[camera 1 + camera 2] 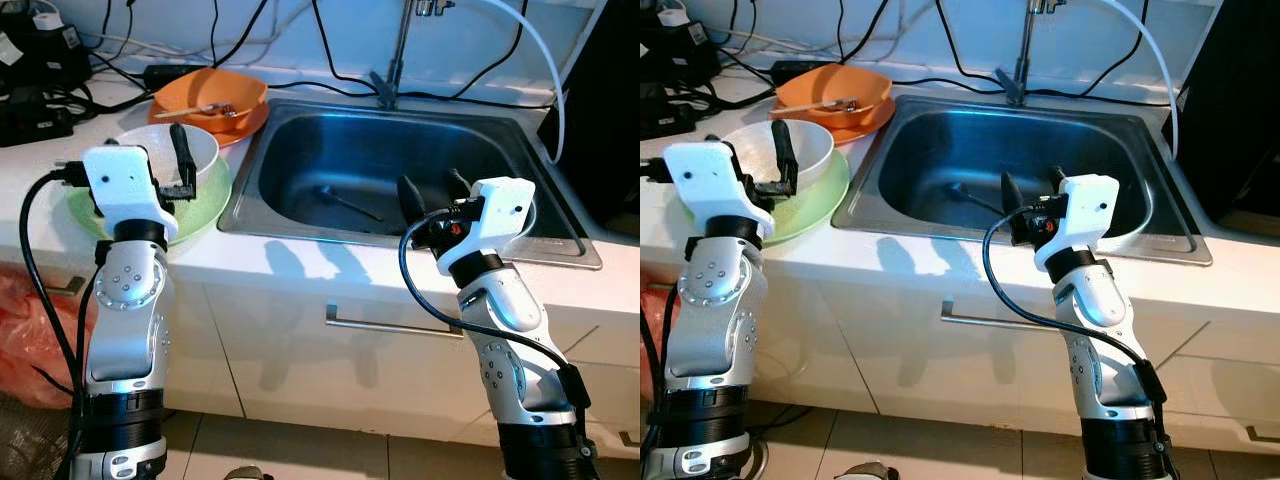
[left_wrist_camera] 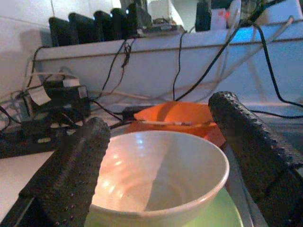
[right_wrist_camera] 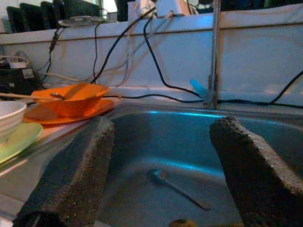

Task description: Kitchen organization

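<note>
The left gripper [image 1: 182,160] hovers fingers-wide at the white bowl [image 1: 200,148] on the counter [image 1: 300,262], while the right gripper [image 1: 432,192], also spread, faces what looks like a spoon [image 1: 348,203] in the sink [image 1: 300,215].

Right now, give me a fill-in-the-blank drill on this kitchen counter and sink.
1. The white bowl sits on a ____ plate.
2. A utensil lies inside the ____.
3. The left gripper hovers over the white ____.
4. The orange bowl rests on an ____ plate.

Missing words: green; sink; bowl; orange

white counter [image 1: 300,262], steel sink [image 1: 300,205], tiled floor [image 1: 300,445], drawer handle [image 1: 390,325]
</note>
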`<state>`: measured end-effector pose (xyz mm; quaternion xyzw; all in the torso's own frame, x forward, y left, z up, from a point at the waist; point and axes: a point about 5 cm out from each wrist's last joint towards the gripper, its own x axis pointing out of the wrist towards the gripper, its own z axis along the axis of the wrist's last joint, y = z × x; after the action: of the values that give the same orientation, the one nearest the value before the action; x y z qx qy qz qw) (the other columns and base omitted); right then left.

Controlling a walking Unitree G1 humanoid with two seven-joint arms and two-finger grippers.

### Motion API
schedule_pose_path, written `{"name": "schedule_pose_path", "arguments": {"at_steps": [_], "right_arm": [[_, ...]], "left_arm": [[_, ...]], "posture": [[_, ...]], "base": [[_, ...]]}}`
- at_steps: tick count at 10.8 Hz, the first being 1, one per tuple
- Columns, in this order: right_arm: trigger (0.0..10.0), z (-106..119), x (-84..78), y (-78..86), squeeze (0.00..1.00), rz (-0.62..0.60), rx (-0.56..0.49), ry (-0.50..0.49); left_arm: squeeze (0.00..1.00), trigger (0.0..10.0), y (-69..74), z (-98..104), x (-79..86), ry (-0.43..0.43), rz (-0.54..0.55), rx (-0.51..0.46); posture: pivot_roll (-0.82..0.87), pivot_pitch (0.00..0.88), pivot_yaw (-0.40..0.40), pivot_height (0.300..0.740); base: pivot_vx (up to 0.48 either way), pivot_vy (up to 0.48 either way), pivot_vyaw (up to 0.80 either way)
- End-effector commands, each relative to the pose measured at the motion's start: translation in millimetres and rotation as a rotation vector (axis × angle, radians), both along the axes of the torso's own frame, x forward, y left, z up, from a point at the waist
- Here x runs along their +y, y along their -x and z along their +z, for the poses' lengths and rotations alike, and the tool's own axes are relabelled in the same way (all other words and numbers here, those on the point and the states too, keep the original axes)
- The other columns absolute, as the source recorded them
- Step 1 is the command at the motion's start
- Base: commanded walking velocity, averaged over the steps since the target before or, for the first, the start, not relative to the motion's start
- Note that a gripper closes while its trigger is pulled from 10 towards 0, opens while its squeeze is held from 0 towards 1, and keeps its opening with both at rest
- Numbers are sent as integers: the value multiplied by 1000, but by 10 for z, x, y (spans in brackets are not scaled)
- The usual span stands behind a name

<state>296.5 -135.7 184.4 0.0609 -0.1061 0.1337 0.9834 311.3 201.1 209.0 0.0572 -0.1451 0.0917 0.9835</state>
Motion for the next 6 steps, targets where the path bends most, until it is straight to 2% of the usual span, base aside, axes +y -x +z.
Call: {"name": "schedule_pose_path", "arguments": {"at_steps": [1,3,4,6], "right_arm": [[10000,-2,-36,18,0,-12,10,-20],[10000,35,-40,-2,0,-18,41,-106],[10000,85,-45,-12,0,-17,29,-100],[10000,56,-44,-5,0,-20,44,-94]], "left_arm": [[0,10000,-24,22,4,9,0,9],[0,10000,-57,0,22,40,7,67],[0,10000,-115,21,13,16,-32,126],[0,10000,-233,215,9,-102,-136,174]], "posture": [[69,53,-1,740],[70,59,-3,740],[73,66,-4,740],[89,78,6,740]], "base": [[0,0,0],[0,0,0],[0,0,0],[0,0,0]]}}
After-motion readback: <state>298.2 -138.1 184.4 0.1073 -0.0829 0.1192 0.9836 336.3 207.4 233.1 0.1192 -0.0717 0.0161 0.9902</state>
